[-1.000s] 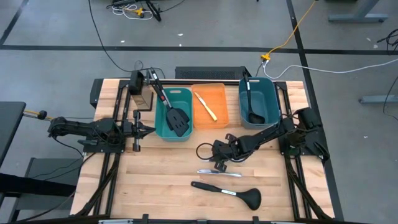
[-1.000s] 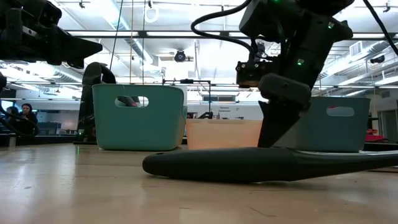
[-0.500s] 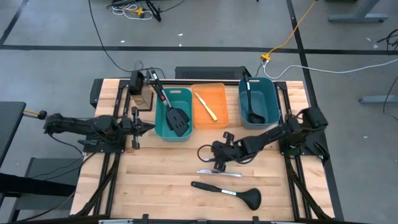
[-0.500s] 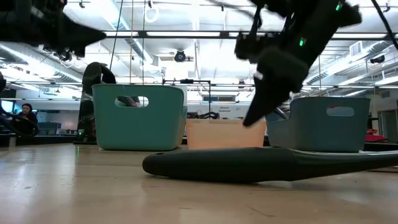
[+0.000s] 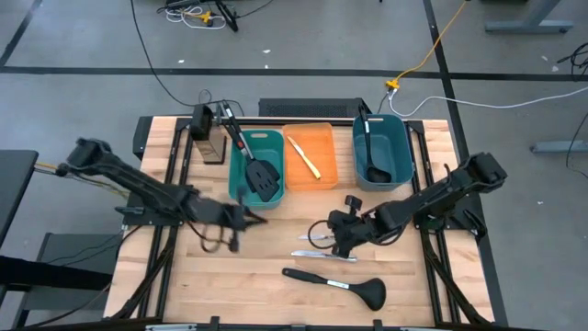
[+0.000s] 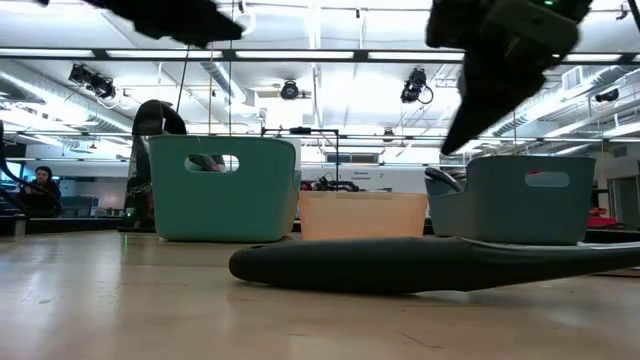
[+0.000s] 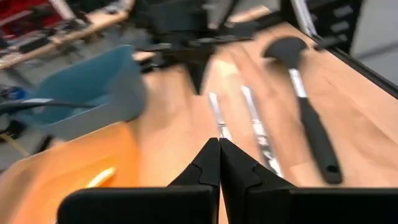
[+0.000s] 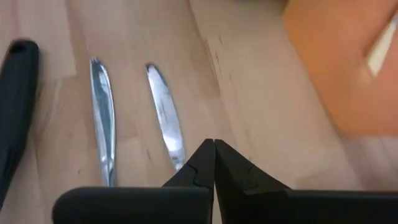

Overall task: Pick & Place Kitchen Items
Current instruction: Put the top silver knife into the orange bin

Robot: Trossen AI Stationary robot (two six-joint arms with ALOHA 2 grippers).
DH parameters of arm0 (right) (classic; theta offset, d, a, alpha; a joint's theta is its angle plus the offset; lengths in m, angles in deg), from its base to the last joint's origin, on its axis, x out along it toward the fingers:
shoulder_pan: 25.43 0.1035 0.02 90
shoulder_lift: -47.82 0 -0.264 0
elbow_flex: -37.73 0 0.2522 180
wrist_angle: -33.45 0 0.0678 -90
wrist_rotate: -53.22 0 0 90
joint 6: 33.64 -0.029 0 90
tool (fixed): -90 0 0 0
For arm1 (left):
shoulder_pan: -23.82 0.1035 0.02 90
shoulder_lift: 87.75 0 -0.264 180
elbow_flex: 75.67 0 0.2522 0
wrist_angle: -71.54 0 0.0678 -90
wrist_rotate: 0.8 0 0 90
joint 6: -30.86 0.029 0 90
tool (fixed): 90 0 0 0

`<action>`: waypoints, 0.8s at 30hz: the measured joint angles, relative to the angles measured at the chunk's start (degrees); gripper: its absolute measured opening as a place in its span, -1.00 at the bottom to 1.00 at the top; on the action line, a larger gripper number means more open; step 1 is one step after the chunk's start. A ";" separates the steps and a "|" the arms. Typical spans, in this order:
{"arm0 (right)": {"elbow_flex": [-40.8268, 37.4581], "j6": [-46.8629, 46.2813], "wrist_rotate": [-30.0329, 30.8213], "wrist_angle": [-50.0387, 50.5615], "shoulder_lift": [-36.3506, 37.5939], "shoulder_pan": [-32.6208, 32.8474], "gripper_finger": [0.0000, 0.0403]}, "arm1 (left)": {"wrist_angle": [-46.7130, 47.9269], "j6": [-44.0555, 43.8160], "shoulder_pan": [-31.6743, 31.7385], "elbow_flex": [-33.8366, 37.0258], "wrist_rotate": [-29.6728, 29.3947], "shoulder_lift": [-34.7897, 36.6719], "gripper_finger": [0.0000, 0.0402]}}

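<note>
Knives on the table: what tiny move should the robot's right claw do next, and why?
Probably open up and dip toward the nearer silver knife. The right claw is shut and holds nothing, hovering just above the two knives, which lie loose on the table.

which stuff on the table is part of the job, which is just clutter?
Job:
- two knives and a ladle on the bare table
- spatula in the left teal bin
- yellow stick in the orange bin
- second ladle in the right teal bin

Not job:
- dark box at the table's far left corner

Two knives (image 5: 323,246) between the bins (image 5: 309,158) and the ladle (image 5: 338,287) on the table (image 5: 257,276)
</note>
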 joint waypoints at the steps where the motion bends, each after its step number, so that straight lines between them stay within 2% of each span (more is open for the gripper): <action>1: -0.01 -1.07 -0.05 0.54 -0.12 0.46 -0.97 | -0.02 0.05 -0.78 -2.16 0.34 -3.43 -0.99; 3: -0.01 -2.55 -0.67 1.09 -0.28 1.53 -0.94 | 0.06 -0.13 -2.04 -5.70 2.07 -9.18 -0.98; 7: 0.01 -3.84 -3.75 0.08 -0.28 3.71 -0.78 | -0.40 -2.11 -2.73 -10.98 9.67 -17.91 -0.99; 13: 0.01 -6.12 -3.70 1.81 -0.28 5.14 -0.43 | -3.24 -2.74 -0.96 -15.21 11.96 -27.87 -0.99; 18: -2.15 -6.17 -4.23 0.65 -0.31 5.14 -0.24 | -3.22 -2.43 0.88 -18.32 8.65 -35.29 -0.99; 24: -7.90 -10.11 -6.06 -1.95 -0.37 5.12 -0.18 | -3.03 -3.93 2.13 -20.13 2.60 -39.63 -0.99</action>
